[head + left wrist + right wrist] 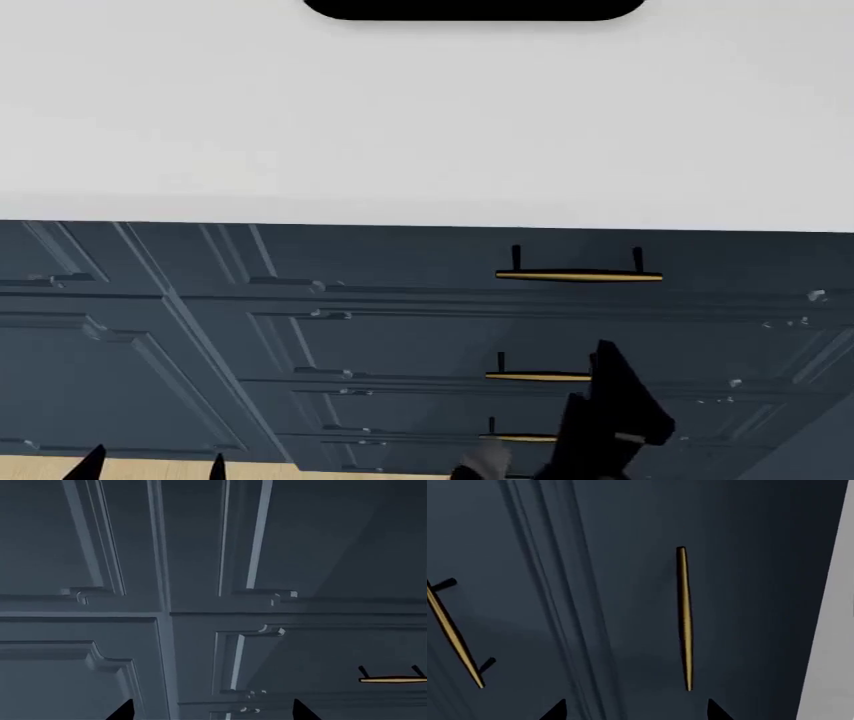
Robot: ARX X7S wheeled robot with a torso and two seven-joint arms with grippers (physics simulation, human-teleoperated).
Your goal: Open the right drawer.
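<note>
The right drawer [667, 262] is the top slate-blue front under the white counter, and it is shut flush. Its brass bar handle [578, 275] sits on two black posts. In the right wrist view the same handle [684, 620] lies ahead of my right gripper [635, 711], which is open and empty and does not touch it. In the head view my right gripper [607, 358] is raised in front of the lower drawers, below the handle. My left gripper [154, 463] is open and empty, low at the left, facing panelled cabinet doors [100, 545].
Two more drawers with brass handles [538, 376] [521, 437] stack below the top one. The second handle also shows in the right wrist view [454, 635]. The white counter [427, 120] overhangs the cabinets. A brass handle [393, 680] shows at the edge of the left wrist view.
</note>
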